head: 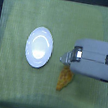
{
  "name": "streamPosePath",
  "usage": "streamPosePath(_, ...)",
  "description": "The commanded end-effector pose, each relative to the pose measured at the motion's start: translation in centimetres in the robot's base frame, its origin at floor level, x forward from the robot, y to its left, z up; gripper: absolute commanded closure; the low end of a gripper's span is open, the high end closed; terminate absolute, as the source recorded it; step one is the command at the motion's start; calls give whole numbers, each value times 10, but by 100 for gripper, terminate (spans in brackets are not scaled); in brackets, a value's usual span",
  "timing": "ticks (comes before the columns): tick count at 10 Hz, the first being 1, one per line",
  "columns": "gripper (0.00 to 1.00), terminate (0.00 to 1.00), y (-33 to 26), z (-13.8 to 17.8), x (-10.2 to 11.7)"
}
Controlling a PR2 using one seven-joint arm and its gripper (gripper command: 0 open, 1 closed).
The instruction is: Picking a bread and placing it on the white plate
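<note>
The bread (63,79), golden-orange, bumpy and tapered, is lying on the green-covered desk (4,82) with its long axis running roughly up-down in the exterior view, its upper end being hidden under the gripper (66,58). The white plate (39,47) is sitting just beyond, toward the exterior view's left. Gripper opening cannot be told.

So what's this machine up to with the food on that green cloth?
A robot arm reaches in from the exterior view's right, its claw just above the upper end of the bread on the green cloth. Whether the claw is open or already gripping is too blurry to tell. The white plate sits empty toward the exterior view's left of the claw, so the bread has not been placed yet.
</note>
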Motion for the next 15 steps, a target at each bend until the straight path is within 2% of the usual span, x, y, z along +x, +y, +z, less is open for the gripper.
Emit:
streamPosePath(1, 0, 0, -6, -36, 8)
streamPosePath(4, 0, 0, -3, -43, 12)
streamPosePath(8, 0, 0, -13, -55, -8)
streamPosePath(11, 0, 0, -10, -56, -12)
streamPosePath(12, 100, 0, 2, -49, -12)
streamPosePath(15, 100, 0, 9, -45, -6)
